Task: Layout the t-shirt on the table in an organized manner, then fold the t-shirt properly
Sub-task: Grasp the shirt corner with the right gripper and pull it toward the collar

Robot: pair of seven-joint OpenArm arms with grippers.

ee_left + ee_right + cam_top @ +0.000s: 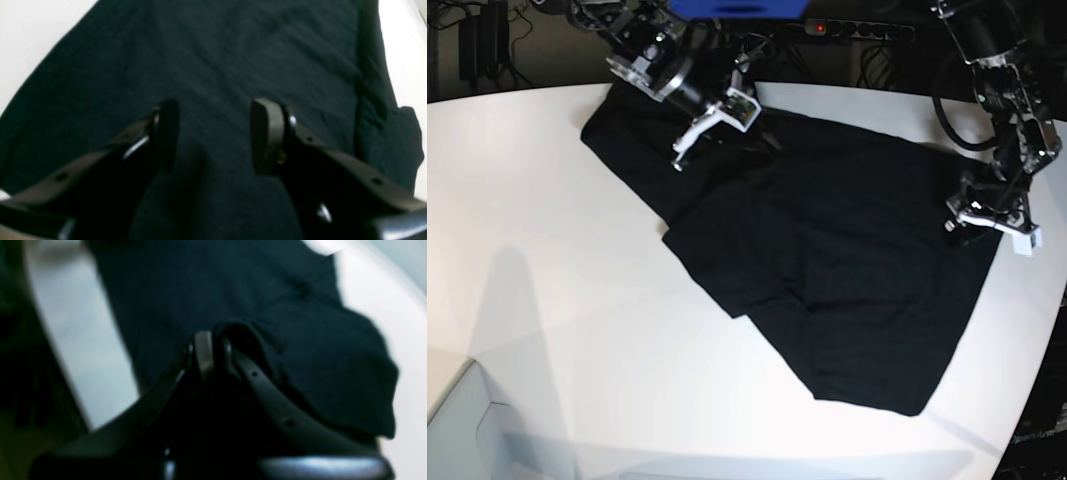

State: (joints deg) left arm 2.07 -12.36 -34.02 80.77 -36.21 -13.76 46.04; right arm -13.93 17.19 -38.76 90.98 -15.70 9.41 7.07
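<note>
T-shirt [827, 270] handling first: we judge it light, limp and prone to drag and bunch, with no stiffness to hold a shape once lifted. It lies spread but skewed across the white desk [577, 330], its nearer half doubled over in an uneven fold. We recommend taking hold at a hem, sleeve edge or corner, pinching through all layers, and lifting both sides together so the cloth does not twist.

Working left to right across the base view, the right end effector [689, 143] sits at the far left part of the garment. That view does not resolve its jaws. The right wrist view does: the right end effector [213, 346] is pressed nearly together, pinching a raised ridge of black fabric.

At the right edge of the shirt, the left end effector [987, 215] hovers low over the cloth. In the left wrist view the left end effector [213, 136] stands spread, with fabric beneath the gap and nothing gripped. Only the base view shows the overall layout.
</note>
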